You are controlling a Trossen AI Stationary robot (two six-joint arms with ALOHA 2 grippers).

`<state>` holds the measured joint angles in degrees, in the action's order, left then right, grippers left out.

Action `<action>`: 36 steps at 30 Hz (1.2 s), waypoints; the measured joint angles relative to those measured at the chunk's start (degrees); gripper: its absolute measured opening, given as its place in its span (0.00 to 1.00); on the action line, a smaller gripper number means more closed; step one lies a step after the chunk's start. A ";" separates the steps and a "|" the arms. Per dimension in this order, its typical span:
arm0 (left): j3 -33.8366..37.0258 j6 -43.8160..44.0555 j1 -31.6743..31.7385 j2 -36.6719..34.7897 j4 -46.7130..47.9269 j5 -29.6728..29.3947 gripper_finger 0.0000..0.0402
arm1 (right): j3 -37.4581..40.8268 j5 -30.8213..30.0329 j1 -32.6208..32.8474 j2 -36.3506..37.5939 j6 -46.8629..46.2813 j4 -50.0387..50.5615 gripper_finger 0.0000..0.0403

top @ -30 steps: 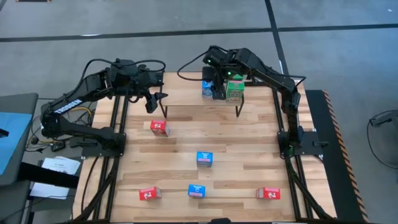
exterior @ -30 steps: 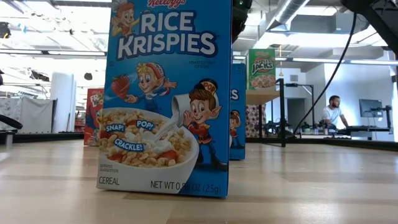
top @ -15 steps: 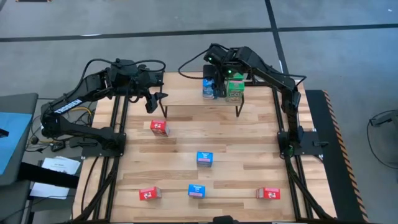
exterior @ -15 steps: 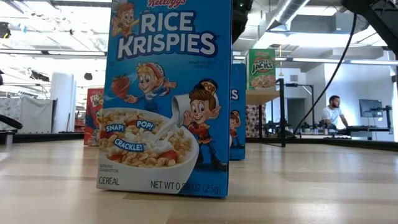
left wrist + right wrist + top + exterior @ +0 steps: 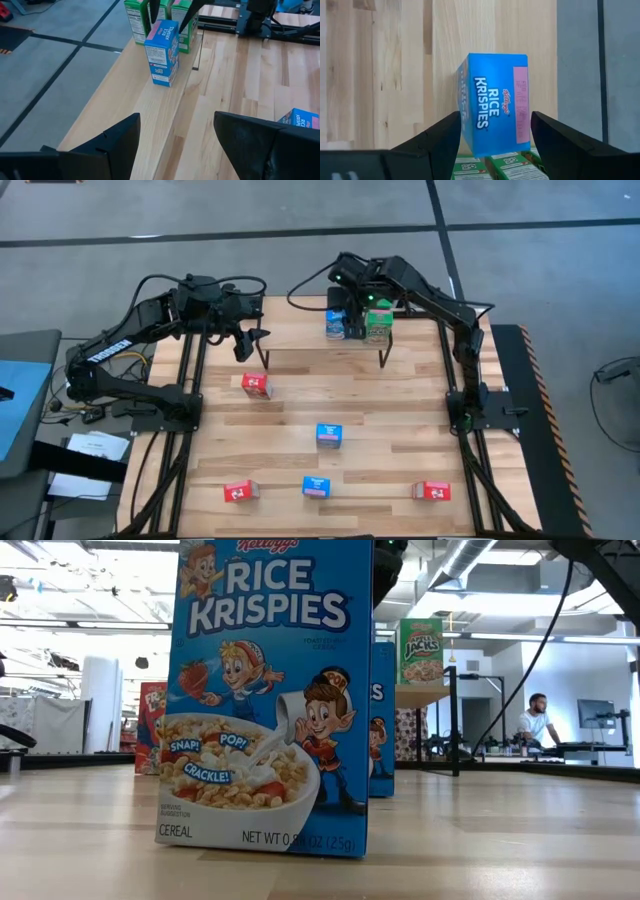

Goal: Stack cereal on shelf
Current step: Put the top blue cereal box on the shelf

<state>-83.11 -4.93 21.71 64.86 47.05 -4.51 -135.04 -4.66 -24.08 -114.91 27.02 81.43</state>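
Observation:
The shelf (image 5: 300, 338) stands at the table's far edge. A blue cereal box (image 5: 162, 52) stands upright on its top, with green cereal boxes (image 5: 136, 20) right beside it. My right gripper (image 5: 495, 116) hangs open over the blue box, slanting down. Its tips stop just short of the blue box (image 5: 492, 112) and touch nothing. My left gripper (image 5: 252, 343) hovers open above the shelf's left end. Three red boxes (image 5: 256, 385) and two blue ones (image 5: 328, 435) stand on the table.
The loose boxes are spread over the middle and near part of the table: red (image 5: 240, 492), blue (image 5: 317, 486), red (image 5: 431, 491). In the low view the near blue box (image 5: 270, 690) fills the foreground. A person (image 5: 537, 720) sits far behind the table.

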 joint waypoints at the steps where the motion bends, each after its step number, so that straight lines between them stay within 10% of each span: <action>1: 0.00 0.00 0.02 0.00 0.00 0.00 0.60 | 0.00 -0.15 0.24 0.10 -0.02 0.02 0.66; 36: -0.02 0.00 0.00 0.00 0.02 0.00 0.60 | 10.01 -10.32 13.69 3.10 -21.66 0.63 0.60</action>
<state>-83.13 -4.93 21.72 64.86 47.07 -4.51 -125.04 -14.98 -10.39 -111.81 5.36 82.07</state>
